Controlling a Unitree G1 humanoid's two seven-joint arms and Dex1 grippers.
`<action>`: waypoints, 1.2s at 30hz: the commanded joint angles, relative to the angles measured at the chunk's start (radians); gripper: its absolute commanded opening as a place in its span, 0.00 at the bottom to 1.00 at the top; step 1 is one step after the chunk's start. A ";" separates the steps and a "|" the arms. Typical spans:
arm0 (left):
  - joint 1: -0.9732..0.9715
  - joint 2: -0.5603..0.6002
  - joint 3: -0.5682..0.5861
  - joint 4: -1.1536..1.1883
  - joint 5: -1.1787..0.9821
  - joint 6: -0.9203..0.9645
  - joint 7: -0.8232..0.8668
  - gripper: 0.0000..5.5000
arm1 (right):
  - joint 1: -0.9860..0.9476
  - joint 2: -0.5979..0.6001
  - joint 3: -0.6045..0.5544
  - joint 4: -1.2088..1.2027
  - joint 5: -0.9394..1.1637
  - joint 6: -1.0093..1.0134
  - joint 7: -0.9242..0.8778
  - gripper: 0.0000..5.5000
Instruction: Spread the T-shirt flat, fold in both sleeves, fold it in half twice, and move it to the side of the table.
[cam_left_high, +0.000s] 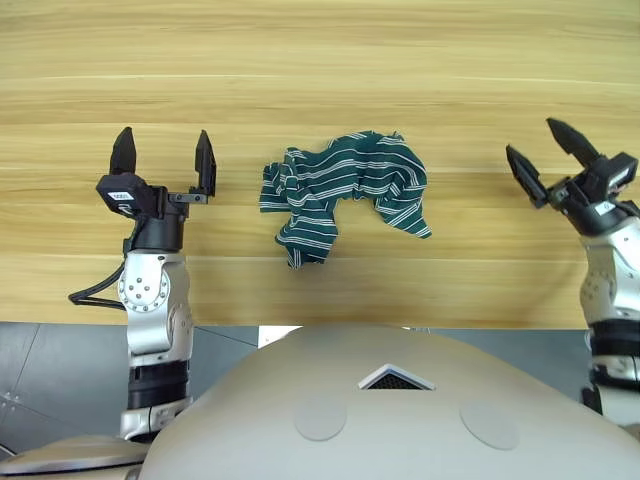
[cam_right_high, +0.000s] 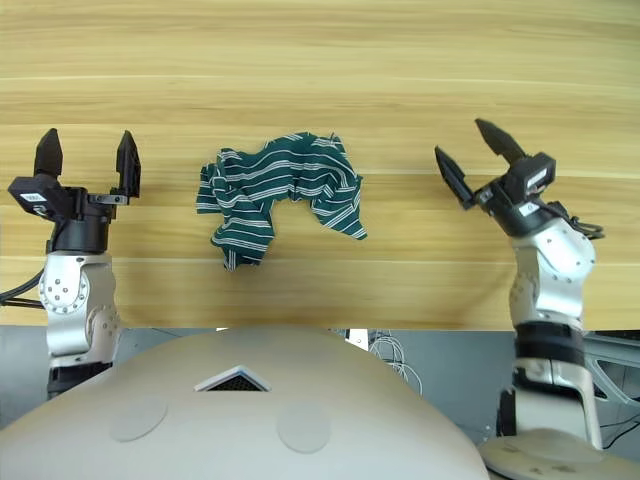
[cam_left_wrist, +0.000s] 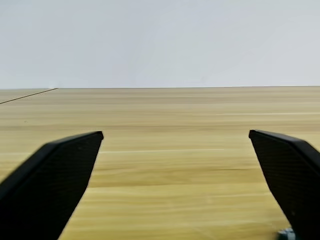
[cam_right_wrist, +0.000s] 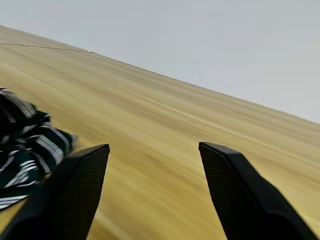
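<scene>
Roughly midway across the wooden table (cam_left_high: 320, 60), the T-shirt (cam_left_high: 345, 190) lies in a crumpled wad, dark green with thin white stripes, between the two grippers and touching neither. Its long axis runs left to right across the table, with the right end dipping a bit toward the robot. A narrower lobe of cloth drops from the left part and points at the near edge. Collar, hem and sleeves cannot be told apart in the wad, so which way the shirt faces is unreadable. The near table edge runs just in front of the robot. The lowest lobe is near that edge, not over it. Beyond the shirt, plain wood grain runs wide to the top of the head views. Wood also shows on both sides, more between the shirt and the right gripper (cam_left_high: 530, 137) than on the left. The left gripper (cam_left_high: 164, 150) is over the table just left of the shirt, jaws spread wide with nothing between them, pointing straight away from the robot. The right gripper is well apart from the shirt, only partly open and holding nothing, angled away from the robot and inward toward the shirt. In the right wrist view the striped cloth shows past one black finger. A pale wall (cam_left_wrist: 160, 40) rises behind the table's far edge. Cables (cam_right_high: 385, 350) lie on the grey floor below the near edge.
</scene>
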 joint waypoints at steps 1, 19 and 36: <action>0.157 0.073 -0.239 -0.615 0.071 0.512 0.165 0.96 | 0.317 -0.273 -0.047 -0.677 0.177 0.406 0.017 0.61; -0.037 -0.017 -0.311 -0.573 0.087 0.904 0.321 0.96 | -0.041 -0.055 0.185 -0.668 0.060 0.881 -0.322 0.61; -0.076 -0.055 -0.325 -0.457 0.114 0.913 0.254 0.97 | -0.132 0.106 0.196 -0.612 0.008 1.083 -0.396 0.19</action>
